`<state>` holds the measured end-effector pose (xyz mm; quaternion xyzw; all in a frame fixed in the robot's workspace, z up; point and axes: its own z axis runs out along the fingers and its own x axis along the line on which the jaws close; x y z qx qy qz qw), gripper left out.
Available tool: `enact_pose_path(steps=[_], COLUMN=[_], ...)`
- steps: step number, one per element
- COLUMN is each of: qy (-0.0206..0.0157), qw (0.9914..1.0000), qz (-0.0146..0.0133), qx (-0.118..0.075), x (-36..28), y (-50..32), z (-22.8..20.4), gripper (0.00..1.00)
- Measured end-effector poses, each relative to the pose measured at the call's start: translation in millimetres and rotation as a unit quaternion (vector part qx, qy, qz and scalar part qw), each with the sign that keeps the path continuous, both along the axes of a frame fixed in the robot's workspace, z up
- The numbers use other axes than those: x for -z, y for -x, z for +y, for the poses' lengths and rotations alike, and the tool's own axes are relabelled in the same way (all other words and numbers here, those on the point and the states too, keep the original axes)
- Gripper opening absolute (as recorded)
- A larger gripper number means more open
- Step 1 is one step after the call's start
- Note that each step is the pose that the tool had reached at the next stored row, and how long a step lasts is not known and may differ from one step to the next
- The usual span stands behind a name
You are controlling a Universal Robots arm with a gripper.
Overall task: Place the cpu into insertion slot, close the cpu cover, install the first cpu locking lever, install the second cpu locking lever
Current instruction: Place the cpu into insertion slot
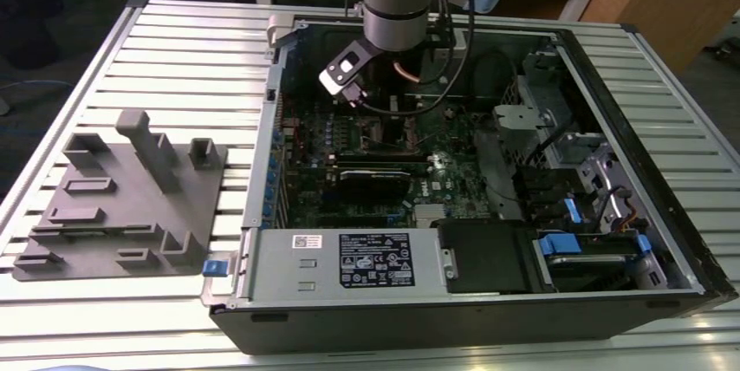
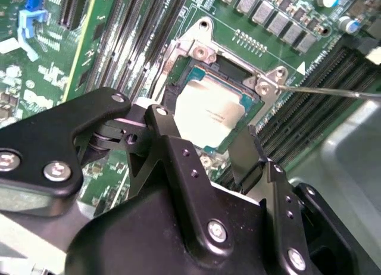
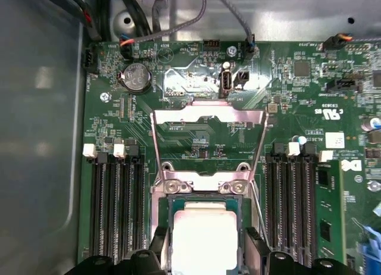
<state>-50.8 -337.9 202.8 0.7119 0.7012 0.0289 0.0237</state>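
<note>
Two black fingers of the pincer are spread apart and empty, flanking the cpu. The chip is seated flat in the insertion slot, toward twelve o'clock in the computer case as seen in the exterior view. A pale silver-grey square top is shown. It is judged light, stiff, smooth and delicate underneath, best gripped by opposite edges. The cpu cover is flipped open.
</note>
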Motion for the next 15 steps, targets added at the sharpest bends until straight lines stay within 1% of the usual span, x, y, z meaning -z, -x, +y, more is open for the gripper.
enact_pose_path(steps=[3,6,14,15], qy=[0.0000,0.0000,-0.0001,0.0000], qw=[1.00000,1.00000,1.00000,1.00000], qz=[0.0000,0.0000,0.0000,0.0000], qx=[0.000,0.000,0.000,0.000], x=[-8.3,-13.8,-14.2,-14.2], y=[0.0,0.0,0.0,0.0], z=[0.0,0.0,0.0,0.0], gripper=[0.62,0.62,0.62,0.60])
